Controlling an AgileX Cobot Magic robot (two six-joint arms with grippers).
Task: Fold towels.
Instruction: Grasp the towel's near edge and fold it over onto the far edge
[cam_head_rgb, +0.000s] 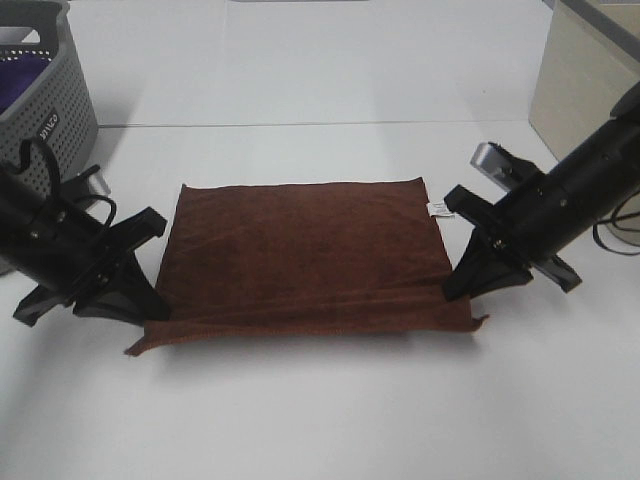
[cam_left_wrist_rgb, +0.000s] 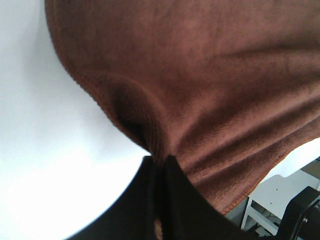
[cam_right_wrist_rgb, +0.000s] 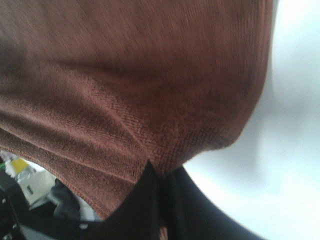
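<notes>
The dark reddish-brown towel (cam_head_rgb: 305, 255) lies on the white table, spread out, with a small white tag (cam_head_rgb: 436, 208) at its right edge. My left gripper (cam_head_rgb: 150, 300) is shut on the towel's left near edge, and my right gripper (cam_head_rgb: 462, 283) is shut on its right near edge. In the left wrist view the black fingers (cam_left_wrist_rgb: 162, 172) pinch the plush cloth (cam_left_wrist_rgb: 210, 85). In the right wrist view the fingers (cam_right_wrist_rgb: 160, 177) pinch the cloth (cam_right_wrist_rgb: 125, 85) the same way. The towel's near edge hangs between both grippers.
A grey perforated basket (cam_head_rgb: 45, 110) holding purple fabric (cam_head_rgb: 20, 75) stands at the back left. A beige box (cam_head_rgb: 585, 85) stands at the back right. A white table (cam_head_rgb: 320, 410) lies under everything.
</notes>
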